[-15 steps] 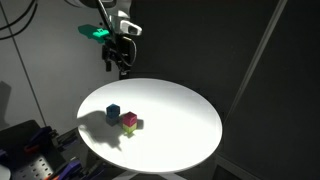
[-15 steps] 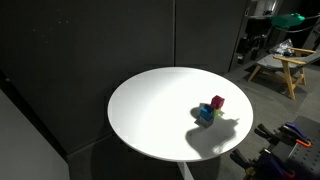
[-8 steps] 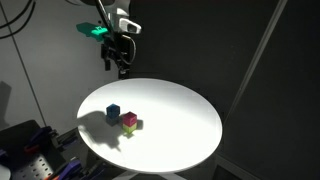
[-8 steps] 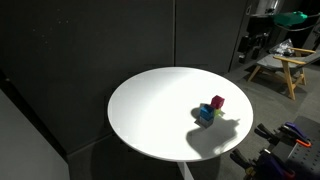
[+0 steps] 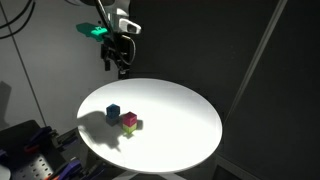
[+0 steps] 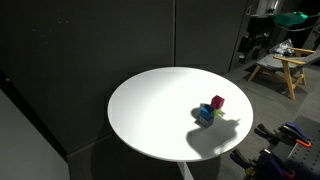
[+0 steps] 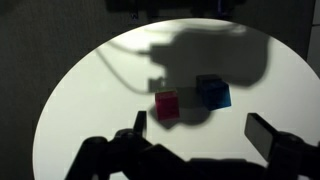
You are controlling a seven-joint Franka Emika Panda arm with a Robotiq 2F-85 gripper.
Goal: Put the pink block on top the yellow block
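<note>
pink block [image 5: 128, 118]: stacked on the yellow block [image 5: 131, 127], just beside the blue block [image 5: 113, 113], on the white table [image 5: 185, 120]. gripper [image 5: 121, 68]: well above, jaws spread wide, empty. nothing has moved in the last second; we judge the task done.

A round white table [image 5: 180, 115] stands brightly lit in a dark room, and in the wrist view a broad shadow lies across its top. Black panels [image 6: 90, 40] close off the space behind its far edge. Beyond its right edge in an exterior view stands a pale wooden frame [image 6: 283, 66].
</note>
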